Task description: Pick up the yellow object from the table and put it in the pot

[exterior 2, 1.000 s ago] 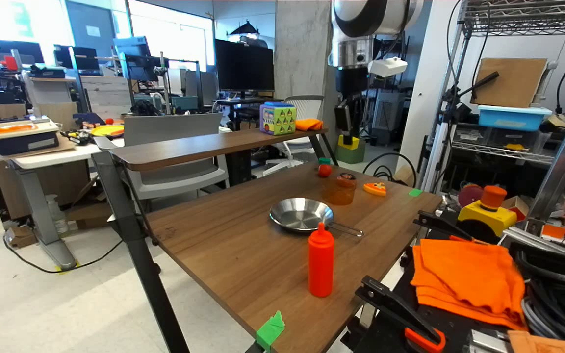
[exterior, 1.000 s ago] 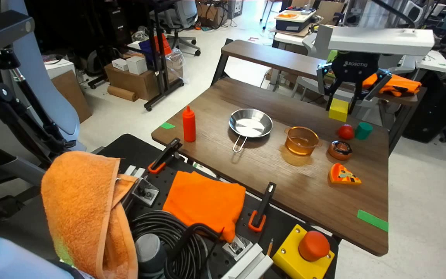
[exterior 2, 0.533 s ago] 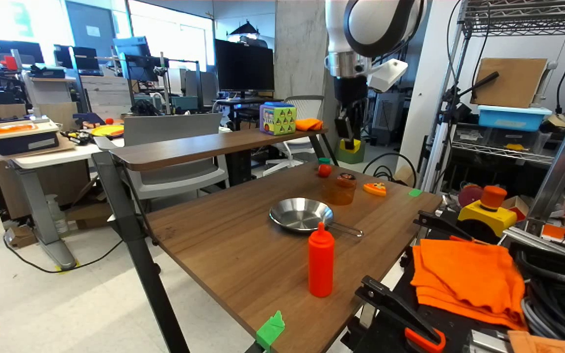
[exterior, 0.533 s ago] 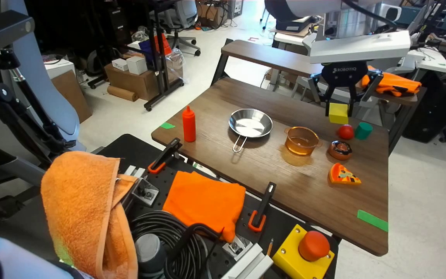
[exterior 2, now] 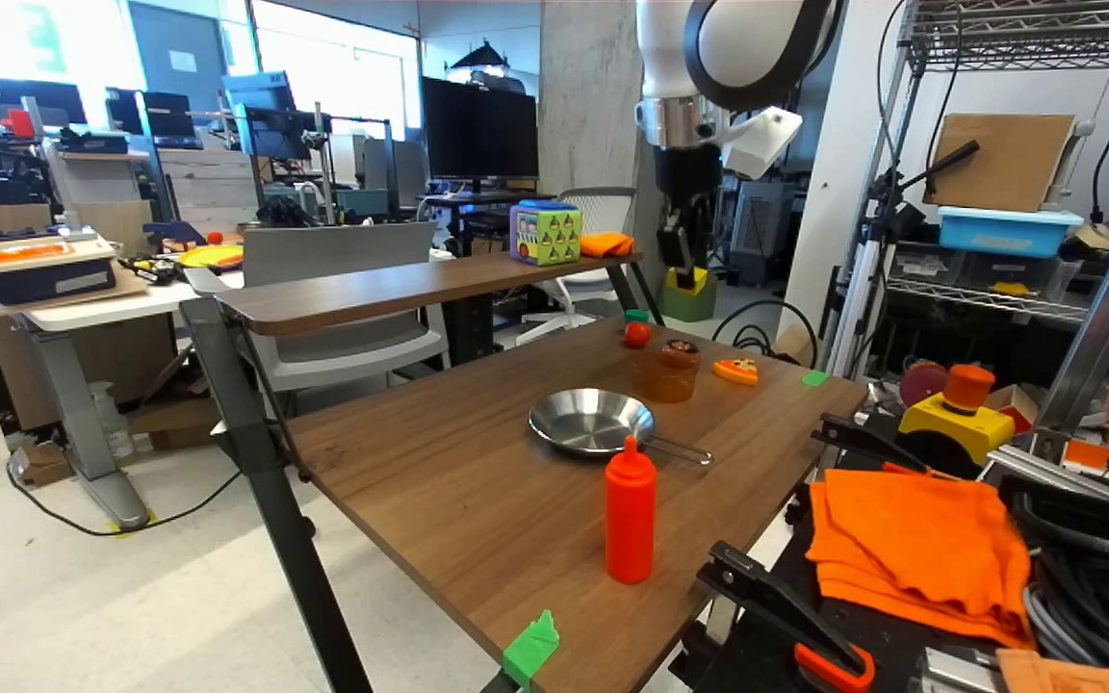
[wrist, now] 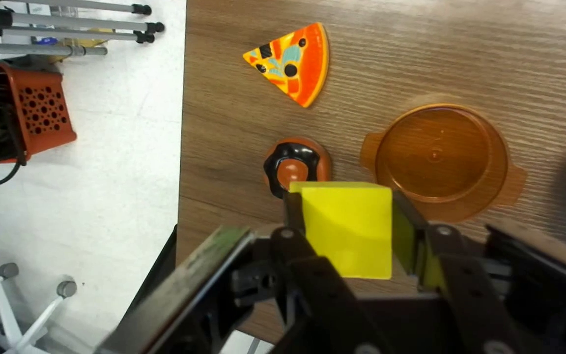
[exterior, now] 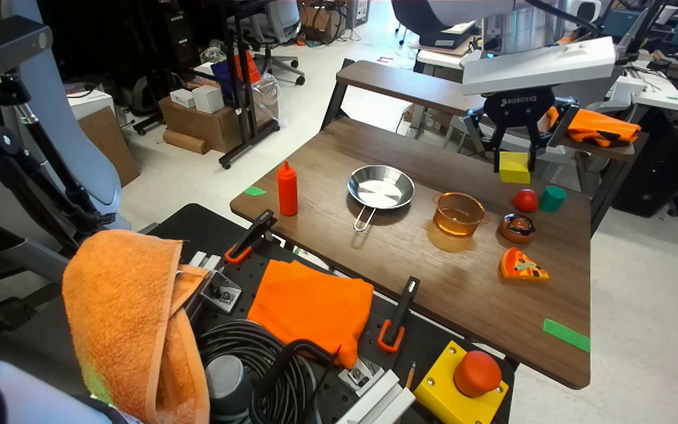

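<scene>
A small yellow cube-like block (wrist: 347, 231) is grasped by a black mechanical claw (exterior: 514, 166), the jaws of which are clamped against two opposite sides. The block is held in the air over a brown wood-grain worktop (exterior: 327, 168), apart from a low, round, translucent amber-orange pot (exterior: 457, 225) with two side lugs. The pot is stood upright between a shiny round metal pan (exterior: 381, 193) with a wire handle and a round brown object (exterior: 517, 228) topped with a wavy black ring. In the wrist view, the lower edge of that brown object is overlapped by the block. Nearby, an orange wedge (wrist: 295, 64) painted as a pizza slice is laid flat, and a round red object (exterior: 525, 201) is seen just beside a green cylinder (exterior: 552, 199). Well apart from the claw, a red squeeze bottle (exterior 2: 631, 520) with a pointed tip is stood upright. On a raised brown shelf (exterior 2: 400, 292), a cube-shaped box (exterior 2: 554, 236) with green and purple faces and a crumpled orange cloth (exterior 2: 606, 244) are set. Alongside the worktop, a folded orange cloth (exterior: 312, 309) is placed on a black board (exterior: 195, 219).
</scene>
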{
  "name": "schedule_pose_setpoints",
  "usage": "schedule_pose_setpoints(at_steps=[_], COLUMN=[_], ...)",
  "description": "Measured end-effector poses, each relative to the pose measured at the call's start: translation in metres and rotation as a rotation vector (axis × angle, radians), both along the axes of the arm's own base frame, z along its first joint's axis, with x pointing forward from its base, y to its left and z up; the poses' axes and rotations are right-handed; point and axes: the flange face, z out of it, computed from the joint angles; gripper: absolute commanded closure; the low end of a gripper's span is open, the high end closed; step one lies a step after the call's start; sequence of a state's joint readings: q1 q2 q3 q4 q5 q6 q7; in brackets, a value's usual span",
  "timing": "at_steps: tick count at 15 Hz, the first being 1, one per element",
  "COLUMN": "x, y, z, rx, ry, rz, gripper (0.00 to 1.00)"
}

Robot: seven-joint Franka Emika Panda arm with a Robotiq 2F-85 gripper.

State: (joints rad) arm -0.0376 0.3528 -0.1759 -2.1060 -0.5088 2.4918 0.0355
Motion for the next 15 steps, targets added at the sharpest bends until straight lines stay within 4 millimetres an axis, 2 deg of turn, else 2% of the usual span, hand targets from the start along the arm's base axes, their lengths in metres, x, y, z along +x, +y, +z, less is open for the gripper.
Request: schedule_pose_setpoints(at_steps=[9, 15], x=[0.008, 0.007], y=[0.034, 0.033], z=[0.008, 0.004], rx=[-0.027, -0.032], ry=[0.064, 0.102], rz=[0.087, 0.118], gripper=[0.80, 0.80])
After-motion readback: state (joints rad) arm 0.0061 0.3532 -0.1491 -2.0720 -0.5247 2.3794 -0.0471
